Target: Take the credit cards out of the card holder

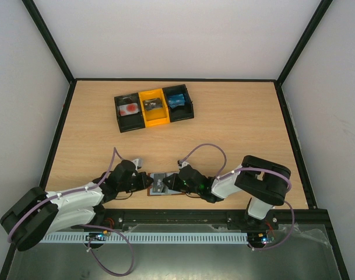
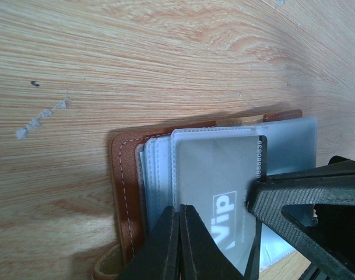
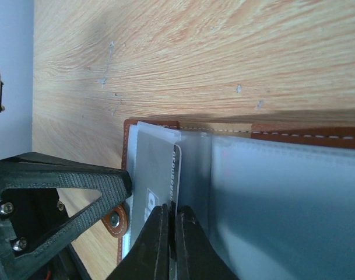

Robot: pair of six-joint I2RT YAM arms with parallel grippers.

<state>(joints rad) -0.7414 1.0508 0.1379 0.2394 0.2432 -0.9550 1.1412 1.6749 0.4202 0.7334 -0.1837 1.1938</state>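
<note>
The reddish-brown card holder (image 1: 161, 185) lies open near the table's front edge, its clear plastic sleeves showing. In the left wrist view its leather edge (image 2: 123, 175) frames a dark grey credit card (image 2: 215, 175) marked "Vip" inside a sleeve. My left gripper (image 2: 180, 224) is shut on a sleeve edge at the holder's left side (image 1: 147, 182). My right gripper (image 3: 172, 219) is shut on the card's edge (image 3: 176, 175), which sticks partly out of its sleeve. The right gripper (image 1: 172, 182) sits at the holder's right side. The holder's far leather rim (image 3: 305, 137) shows in the right wrist view.
A black-and-yellow three-bin tray (image 1: 154, 119) stands at the back, with a blue card (image 1: 177, 99) in its right bin and items in the other two. The holder's snap tab (image 3: 115, 220) lies beside the left gripper's finger (image 3: 66, 186). The table's front edge is just in front of both grippers.
</note>
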